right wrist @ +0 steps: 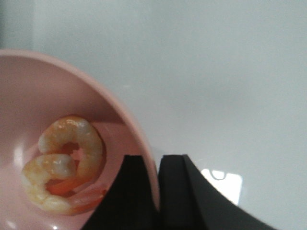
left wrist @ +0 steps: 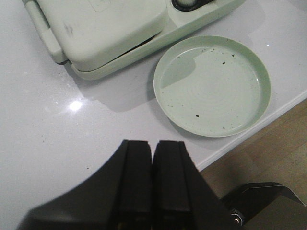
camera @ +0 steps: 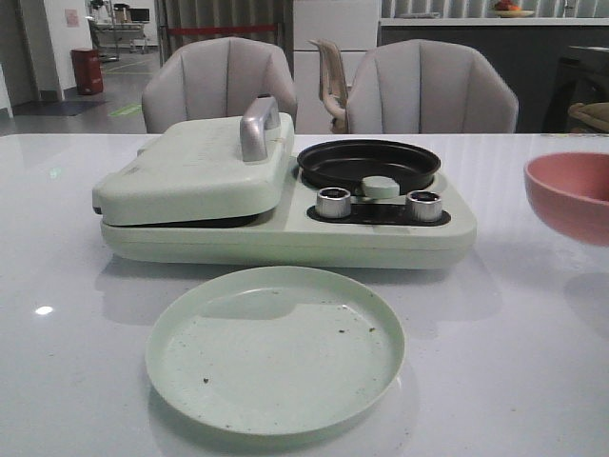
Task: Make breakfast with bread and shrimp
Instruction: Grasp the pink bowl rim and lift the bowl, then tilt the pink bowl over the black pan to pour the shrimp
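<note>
The shrimp (right wrist: 64,163), curled, pinkish-orange and white, lies inside a pink bowl (right wrist: 29,96). My right gripper (right wrist: 156,160) is shut on the bowl's rim, one finger inside and one outside. In the front view the pink bowl (camera: 571,195) hangs above the table at the far right, with its shadow below it. My left gripper (left wrist: 153,143) is shut and empty, over the bare table near its front edge, beside the pale green plate (left wrist: 212,86). No bread is in view.
A pale green breakfast maker (camera: 285,205) stands mid-table with its left lid (camera: 195,167) closed and a black round pan (camera: 369,164) on its right. The empty green plate (camera: 276,347), with crumbs on it, lies in front of it. Two chairs stand behind the table.
</note>
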`<state>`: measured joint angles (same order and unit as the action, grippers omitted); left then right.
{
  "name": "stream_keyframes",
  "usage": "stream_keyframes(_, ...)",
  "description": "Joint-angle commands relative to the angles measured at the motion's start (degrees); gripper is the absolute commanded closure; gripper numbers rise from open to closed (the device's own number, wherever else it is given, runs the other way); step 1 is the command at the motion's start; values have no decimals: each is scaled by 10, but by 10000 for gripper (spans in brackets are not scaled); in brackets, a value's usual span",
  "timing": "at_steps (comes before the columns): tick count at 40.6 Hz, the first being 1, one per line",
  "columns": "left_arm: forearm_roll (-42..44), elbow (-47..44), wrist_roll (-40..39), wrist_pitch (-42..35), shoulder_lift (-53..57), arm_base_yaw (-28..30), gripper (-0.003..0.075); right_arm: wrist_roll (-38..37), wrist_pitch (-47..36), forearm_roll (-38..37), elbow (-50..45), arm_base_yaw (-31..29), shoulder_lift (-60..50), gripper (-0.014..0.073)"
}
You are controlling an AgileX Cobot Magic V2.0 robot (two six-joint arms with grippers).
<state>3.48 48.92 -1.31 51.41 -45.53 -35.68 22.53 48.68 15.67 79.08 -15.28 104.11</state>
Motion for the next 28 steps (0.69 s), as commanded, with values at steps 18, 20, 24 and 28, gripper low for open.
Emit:
stream_keyframes(18,15,15,-6,-34,4,-4,622,-283,-43,-609,220,348,-26,550)
stream_keyframes(20,15,15,-6,-34,4,-4,622,-333,-38,-680,220,375,-23,550)
stream_keyframes(24,15,15,-6,-34,4,-4,622,-444,-11,-847,220,414,-16,550)
stream_keyframes(28,15,15,-6,-34,4,-4,622,-507,11,-966,220,440,-1,550)
